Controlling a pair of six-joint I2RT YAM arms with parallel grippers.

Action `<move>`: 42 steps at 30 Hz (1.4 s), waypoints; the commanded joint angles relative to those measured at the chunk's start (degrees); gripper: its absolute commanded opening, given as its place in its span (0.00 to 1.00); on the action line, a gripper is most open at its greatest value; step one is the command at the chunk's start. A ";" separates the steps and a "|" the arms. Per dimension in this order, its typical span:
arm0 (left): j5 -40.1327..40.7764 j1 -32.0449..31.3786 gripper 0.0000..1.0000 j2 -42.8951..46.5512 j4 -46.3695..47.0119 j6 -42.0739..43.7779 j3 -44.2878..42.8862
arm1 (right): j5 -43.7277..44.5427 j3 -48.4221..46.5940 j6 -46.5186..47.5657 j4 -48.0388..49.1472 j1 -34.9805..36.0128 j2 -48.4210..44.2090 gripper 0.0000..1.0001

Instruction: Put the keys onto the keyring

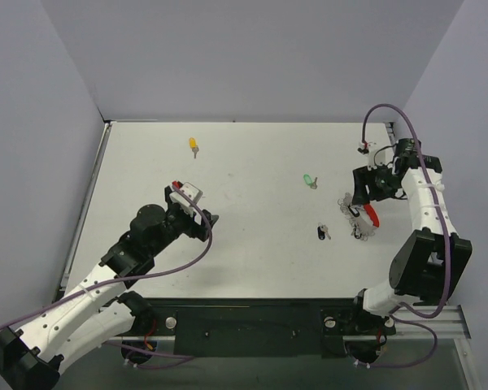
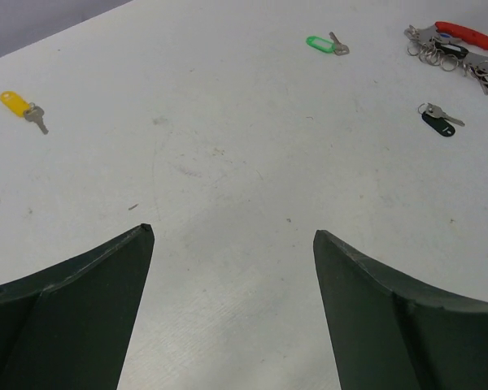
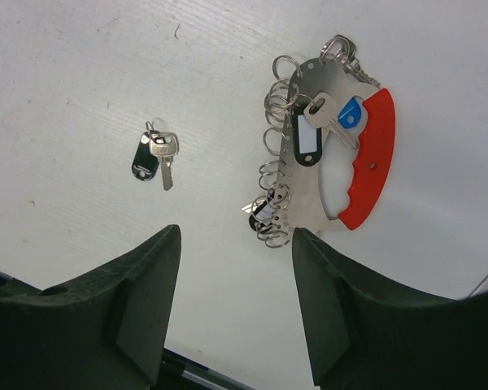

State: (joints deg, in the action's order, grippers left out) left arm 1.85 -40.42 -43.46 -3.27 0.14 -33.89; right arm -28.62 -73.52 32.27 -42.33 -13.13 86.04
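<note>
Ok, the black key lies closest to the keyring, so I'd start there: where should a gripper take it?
Probably the plastic head of the black key, from straight above, jaws across its narrow sides: it lies flat on the table, its blade thinner.

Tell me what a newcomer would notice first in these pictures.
The eye goes first to the keyring, a bright red handle on a metal plate hung with many small wire rings, at the right of the white table near the open right gripper. Then three loose keys, each apart: the black key just left of the keyring, the green key nearer the middle, the yellow key far back on the left.
</note>
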 commanded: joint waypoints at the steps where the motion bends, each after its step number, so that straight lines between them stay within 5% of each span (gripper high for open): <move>1: -3.61 2.81 0.90 -0.04 0.11 -4.98 -3.38 | -1.97 1.78 -3.17 -1.80 0.38 1.41 0.52; 10: -2.46 2.72 0.90 0.84 0.19 -2.87 -3.02 | 11.30 7.33 -4.06 0.75 0.47 1.94 0.50; 19: -2.90 2.72 0.90 0.75 0.54 -2.43 -2.67 | 25.62 6.89 -12.05 7.34 10.39 6.59 0.43; 42: -2.90 2.72 0.90 0.31 0.81 -1.72 -2.23 | 41.71 7.25 -20.32 13.50 19.28 17.05 0.29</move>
State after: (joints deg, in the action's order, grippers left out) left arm -0.36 -37.87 -43.51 -4.05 -2.31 -34.57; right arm 8.14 -66.08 13.10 -27.53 5.39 101.91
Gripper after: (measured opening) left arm 0.901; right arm 0.289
